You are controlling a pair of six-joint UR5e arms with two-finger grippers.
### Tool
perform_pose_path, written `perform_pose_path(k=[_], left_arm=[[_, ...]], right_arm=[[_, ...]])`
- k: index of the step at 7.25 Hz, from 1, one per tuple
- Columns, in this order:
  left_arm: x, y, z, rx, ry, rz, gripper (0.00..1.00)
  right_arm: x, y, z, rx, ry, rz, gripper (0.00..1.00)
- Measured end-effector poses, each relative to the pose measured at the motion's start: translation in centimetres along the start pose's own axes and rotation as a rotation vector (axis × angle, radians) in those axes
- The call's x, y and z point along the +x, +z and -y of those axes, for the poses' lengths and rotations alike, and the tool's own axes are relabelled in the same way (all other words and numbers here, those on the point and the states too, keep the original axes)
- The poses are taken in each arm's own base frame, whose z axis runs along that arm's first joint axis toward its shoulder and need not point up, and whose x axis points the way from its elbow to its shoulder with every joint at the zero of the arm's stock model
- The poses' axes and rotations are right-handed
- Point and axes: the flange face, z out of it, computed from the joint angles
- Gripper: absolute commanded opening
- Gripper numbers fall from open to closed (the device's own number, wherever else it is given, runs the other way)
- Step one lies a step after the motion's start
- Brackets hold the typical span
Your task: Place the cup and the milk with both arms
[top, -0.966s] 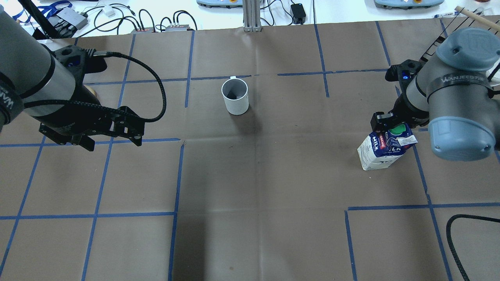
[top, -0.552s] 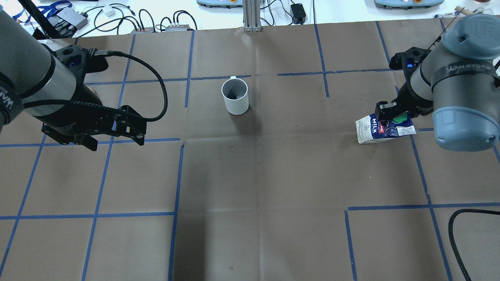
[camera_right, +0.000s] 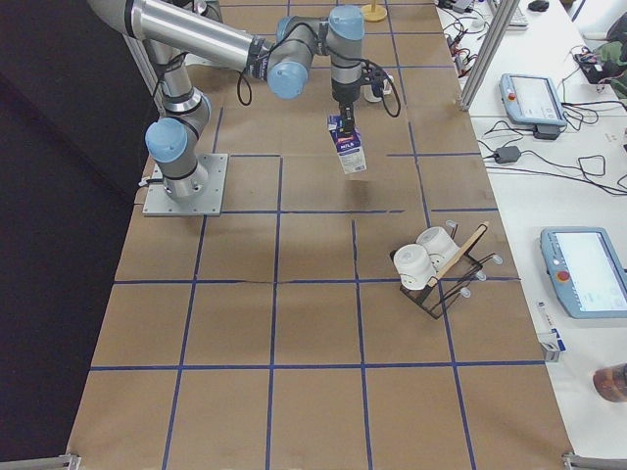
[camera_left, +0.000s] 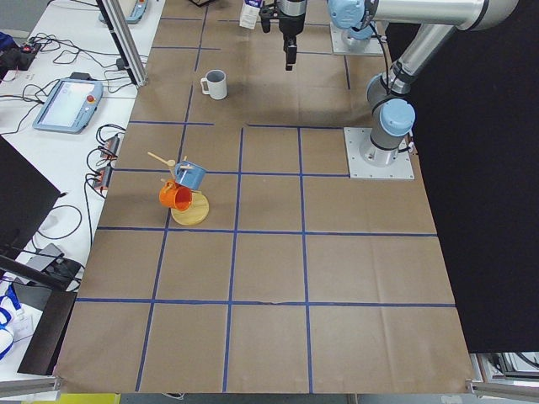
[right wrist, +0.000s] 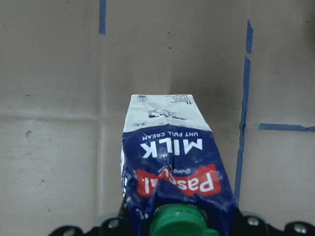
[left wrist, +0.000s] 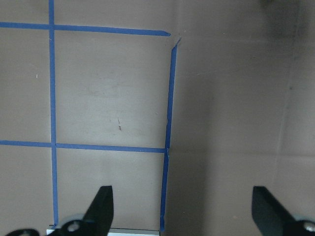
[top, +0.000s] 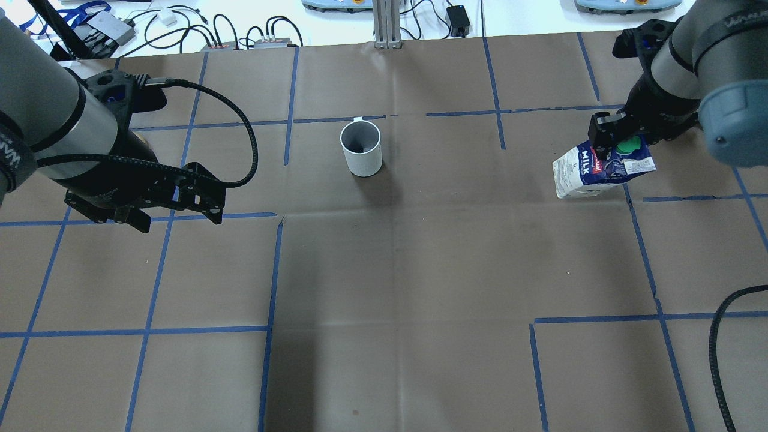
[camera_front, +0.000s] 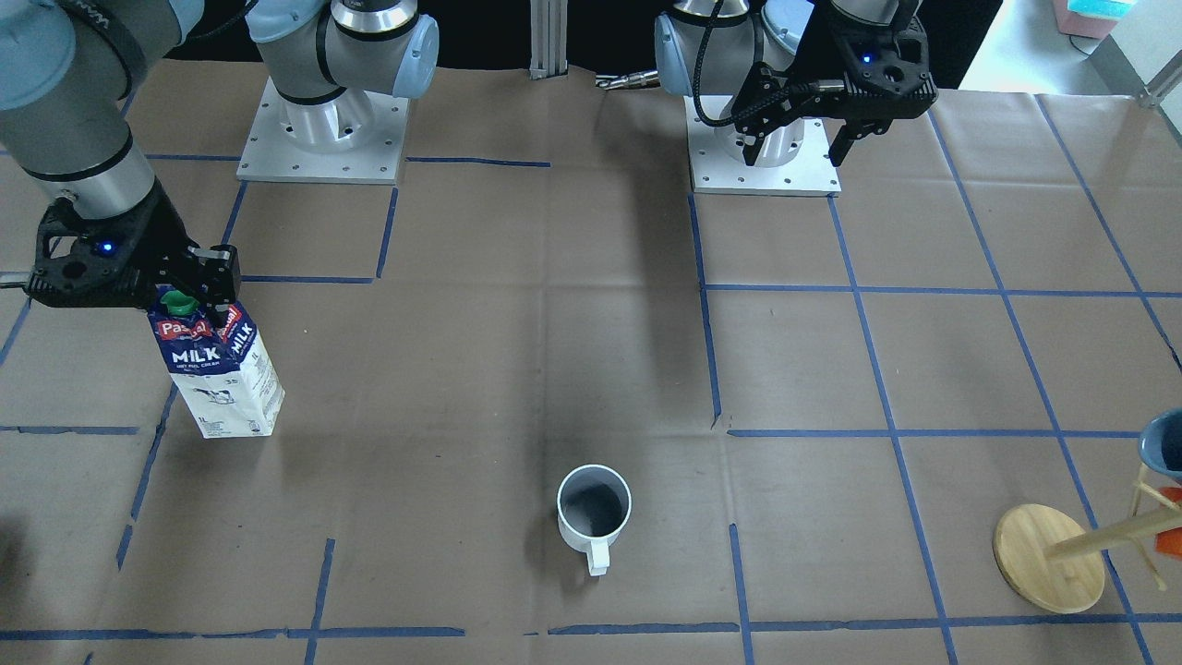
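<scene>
The cup (top: 361, 148) is a white mug with a dark inside. It stands upright mid-table, far side, with its handle pointing away from the robot (camera_front: 594, 506). It also shows in the exterior left view (camera_left: 216, 83). My right gripper (top: 612, 143) is shut on the gabled top of the milk (top: 591, 171), beside its green cap. The blue and white carton hangs tilted and seems just off the table (camera_front: 222, 369) (camera_right: 348, 145) (right wrist: 170, 157). My left gripper (top: 177, 221) is open and empty, hovering over bare paper well left of the cup (camera_front: 794, 152) (left wrist: 182, 211).
A wooden mug tree (camera_front: 1048, 559) with a blue and an orange mug stands at the table's end on my left (camera_left: 189, 198). A wire rack with white cups (camera_right: 431, 269) stands at my right end. Two arm bases (camera_front: 319, 129) (camera_front: 762, 148) sit on the brown paper. A black cable (top: 720, 336) loops near right.
My right gripper has raised the milk. The left arm and the cup have not moved.
</scene>
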Motion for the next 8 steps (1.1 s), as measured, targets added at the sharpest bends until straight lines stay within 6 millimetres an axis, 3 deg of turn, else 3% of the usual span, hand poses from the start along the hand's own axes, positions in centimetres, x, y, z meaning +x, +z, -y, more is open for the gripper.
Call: perform_pose_path(k=[1, 3, 5, 8], left_arm=[[0.0, 0.4, -0.2, -0.007, -0.001, 0.001, 1.0], [-0.5, 0.8, -0.3, -0.013, -0.015, 0.001, 1.0], [-2.1, 0.7, 0.1, -0.009, -0.059, -0.001, 1.0], [-2.6, 0.9, 0.5, -0.014, -0.072, -0.002, 1.0]], right_arm=[[-1.6, -0.8, 1.8, -0.029, 0.006, 0.027, 0.59], [-7.2, -0.5, 6.1, -0.091, -0.001, 0.04, 0.59], [-13.5, 1.8, 10.9, -0.165, 0.016, 0.029, 0.59], [-22.5, 5.0, 16.6, -0.238, 0.078, 0.005, 0.6]])
